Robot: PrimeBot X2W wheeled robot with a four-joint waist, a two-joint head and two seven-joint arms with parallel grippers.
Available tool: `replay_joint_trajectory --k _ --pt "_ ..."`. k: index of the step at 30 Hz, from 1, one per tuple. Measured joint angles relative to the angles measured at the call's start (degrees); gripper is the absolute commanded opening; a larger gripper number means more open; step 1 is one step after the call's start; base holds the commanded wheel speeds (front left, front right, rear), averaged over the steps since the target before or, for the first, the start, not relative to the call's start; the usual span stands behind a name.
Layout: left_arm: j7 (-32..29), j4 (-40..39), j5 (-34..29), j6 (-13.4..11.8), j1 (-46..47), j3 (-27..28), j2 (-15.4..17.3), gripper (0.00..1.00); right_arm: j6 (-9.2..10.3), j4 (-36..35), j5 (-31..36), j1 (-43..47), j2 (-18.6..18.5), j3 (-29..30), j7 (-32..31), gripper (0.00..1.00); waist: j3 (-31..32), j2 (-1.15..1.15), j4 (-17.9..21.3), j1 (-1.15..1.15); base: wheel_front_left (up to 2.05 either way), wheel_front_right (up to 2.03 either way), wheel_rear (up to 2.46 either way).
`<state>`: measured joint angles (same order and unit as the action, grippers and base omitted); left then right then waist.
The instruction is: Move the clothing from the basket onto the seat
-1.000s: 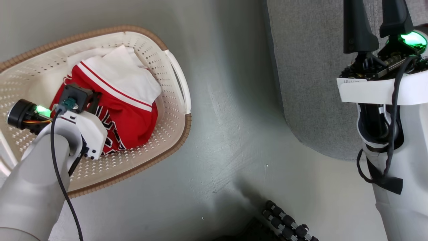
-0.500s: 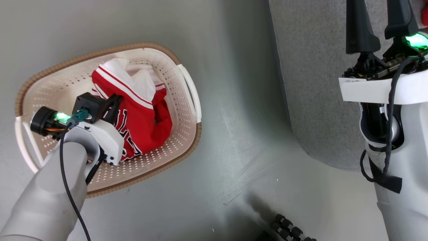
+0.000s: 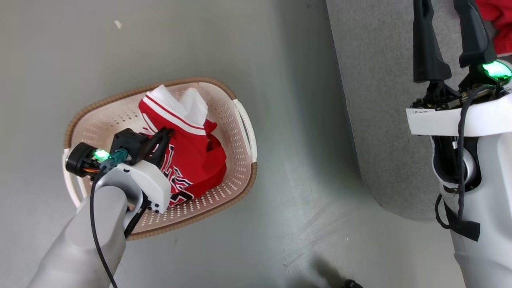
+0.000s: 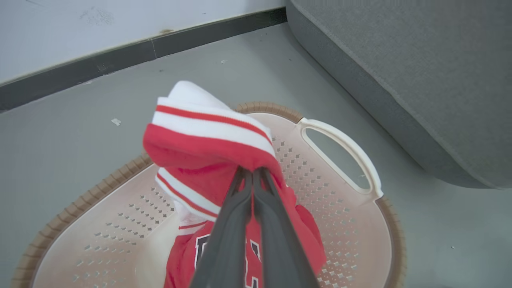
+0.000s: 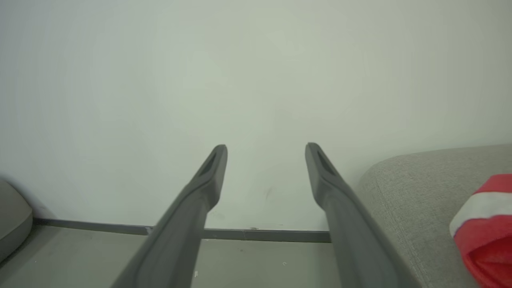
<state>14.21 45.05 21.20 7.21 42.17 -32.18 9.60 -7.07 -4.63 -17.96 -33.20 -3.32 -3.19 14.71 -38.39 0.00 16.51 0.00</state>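
Clothing: the clothing, a red garment with white bands and black-and-white lettering, is bunched and raised above the middle of the basket; its lower folds hang down within the basket's walls.
Left gripper: the left gripper has its two dark fingers pressed together, pinching a fold of the red fabric just below the white band.
Basket: the cream perforated basket with a brown rim stands on the floor, near the seat but apart from it.
Seat: the grey seat lies to the robot's right of the basket.
Second garment: a second garment, red and white, rests on the seat.
Right gripper: the right gripper has its fingers spread wide with nothing between them, over the seat's edge, pointing at a pale wall.
Floor: the floor is smooth grey.
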Motion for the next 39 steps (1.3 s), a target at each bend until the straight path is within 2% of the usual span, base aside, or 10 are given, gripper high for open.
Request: replay_joint_trajectory --k 21,39 --pt "0.1 -15.5 0.5 0.0 -6.7 2.8 -1.6 0.00 0.00 2.8 0.3 5.1 -3.2 -0.2 0.0 1.00 11.4 0.00 -4.9 0.00 0.00 0.00 0.00" --pt "0.1 -23.3 1.6 0.0 -10.3 3.7 -2.4 0.00 0.00 4.8 -0.2 10.9 -4.4 -2.2 0.0 1.00 20.2 0.00 -8.3 0.00 0.00 0.00 0.00"
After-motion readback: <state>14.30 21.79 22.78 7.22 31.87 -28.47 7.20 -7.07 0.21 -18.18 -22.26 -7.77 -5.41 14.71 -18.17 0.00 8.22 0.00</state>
